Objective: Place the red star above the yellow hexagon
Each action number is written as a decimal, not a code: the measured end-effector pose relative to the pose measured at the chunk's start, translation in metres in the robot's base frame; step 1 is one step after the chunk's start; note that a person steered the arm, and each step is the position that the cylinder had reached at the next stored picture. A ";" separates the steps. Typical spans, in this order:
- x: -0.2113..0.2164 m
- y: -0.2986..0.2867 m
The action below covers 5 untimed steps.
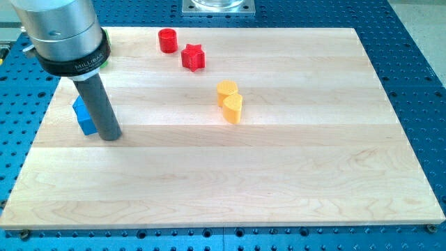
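Wooden board [230, 174], pale planks. No fingers on this rig, so nothing to spread or pinch: only a dark rod ending in a tip [111, 137]. Tip sits just right of a blue block [84, 116], seemingly touching. Red star block [193, 57] lies well up and right of the tip, close beside a red cylinder [167, 40]. Yellow hexagon block [226, 89] touches a yellow heart block [233, 108] below it.

Risks: sweeping the cylinder along; star rotating off the rod; overshoot knocking the hexagon.
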<state>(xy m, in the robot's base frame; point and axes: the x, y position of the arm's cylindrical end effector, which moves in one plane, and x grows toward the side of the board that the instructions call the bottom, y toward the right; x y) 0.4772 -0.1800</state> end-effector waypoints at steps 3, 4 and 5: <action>0.000 0.003; 0.012 0.038; -0.043 0.049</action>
<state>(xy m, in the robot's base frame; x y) 0.4347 -0.1307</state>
